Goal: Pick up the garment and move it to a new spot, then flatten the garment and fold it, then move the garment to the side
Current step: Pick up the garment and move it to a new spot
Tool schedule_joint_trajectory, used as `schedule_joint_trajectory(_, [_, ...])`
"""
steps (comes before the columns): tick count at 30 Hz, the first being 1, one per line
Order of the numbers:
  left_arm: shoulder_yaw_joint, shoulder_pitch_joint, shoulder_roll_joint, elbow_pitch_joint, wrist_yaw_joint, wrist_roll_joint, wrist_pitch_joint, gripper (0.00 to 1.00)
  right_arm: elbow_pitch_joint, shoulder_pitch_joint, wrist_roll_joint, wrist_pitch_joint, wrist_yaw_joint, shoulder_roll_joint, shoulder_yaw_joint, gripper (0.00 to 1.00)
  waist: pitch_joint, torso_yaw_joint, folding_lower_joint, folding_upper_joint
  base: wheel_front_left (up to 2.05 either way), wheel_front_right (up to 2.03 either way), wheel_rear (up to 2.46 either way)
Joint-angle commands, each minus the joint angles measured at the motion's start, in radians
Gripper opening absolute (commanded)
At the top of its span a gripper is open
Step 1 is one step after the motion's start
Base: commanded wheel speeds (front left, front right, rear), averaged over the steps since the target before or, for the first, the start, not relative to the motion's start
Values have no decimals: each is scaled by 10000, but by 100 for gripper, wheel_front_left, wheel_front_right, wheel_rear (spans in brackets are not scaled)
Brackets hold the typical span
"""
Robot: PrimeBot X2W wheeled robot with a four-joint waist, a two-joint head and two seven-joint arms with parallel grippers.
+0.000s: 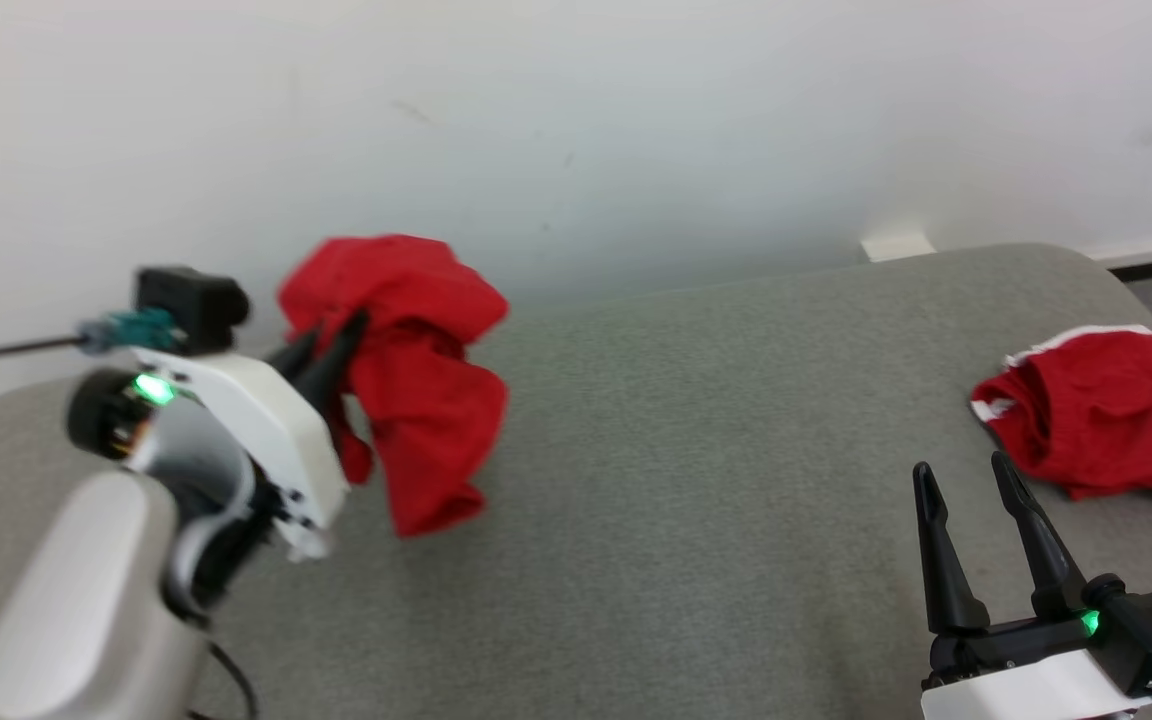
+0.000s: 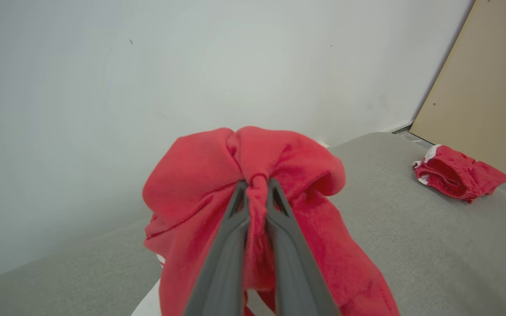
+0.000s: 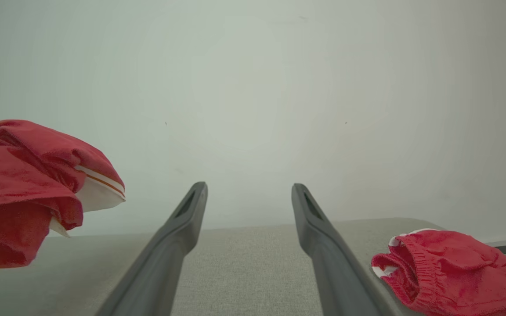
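A red garment (image 1: 406, 370) hangs bunched above the grey surface (image 1: 686, 480) at the left, pinched in my left gripper (image 1: 331, 340), which is shut on a fold of it. In the left wrist view the two dark fingers (image 2: 235, 228) clamp the garment (image 2: 297, 175) at its gathered top, and the cloth drapes down both sides. The right wrist view has the same garment (image 3: 24, 184) at its left edge, with a white and orange trim showing. My right gripper (image 1: 961, 475) stands open low at the right, fingers (image 3: 182, 219) spread with nothing between them.
A second red piece of clothing with white trim (image 1: 1101, 410) lies crumpled on the grey surface at the far right, just beyond my right gripper; it is also in the wrist views (image 2: 457, 175) (image 3: 450, 267). A pale wall (image 1: 576, 130) backs the surface. A tan board (image 2: 486, 87) leans at right.
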Motion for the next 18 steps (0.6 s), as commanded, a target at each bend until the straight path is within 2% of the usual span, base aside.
schedule_joint_trajectory(1, [-51,284,-137,-122,77,-69,-50,0,-44,110,25,13,-23,-12,-50,100,62,-323,0,0,0,0,0])
schedule_joint_trajectory(7, [-645,998,-1060,273,380,195,-789,0,-74,-234,127,13,-25,-13,142,100,524,-1246,0,0,0,0,0])
schedule_joint_trajectory(14, [-1562,1389,-2188,2652,192,495,-2255,2,48,-292,244,13,-23,-7,247,100,797,-1835,0,0,0,0,0])
schedule_joint_trajectory(15, [-1737,1352,-2250,3065,140,574,-2354,38,66,-349,249,13,-23,-8,305,100,832,-1881,0,0,0,0,0])
schedule_joint_trajectory(16, [-1905,1305,-2346,3418,86,575,-2488,100,94,-397,255,13,-23,-10,340,100,849,-1914,0,0,0,0,0])
schedule_joint_trajectory(18, [-2066,1114,-2479,3927,6,573,-2875,100,134,-466,253,13,-25,-16,369,100,878,-1937,0,0,0,0,0])
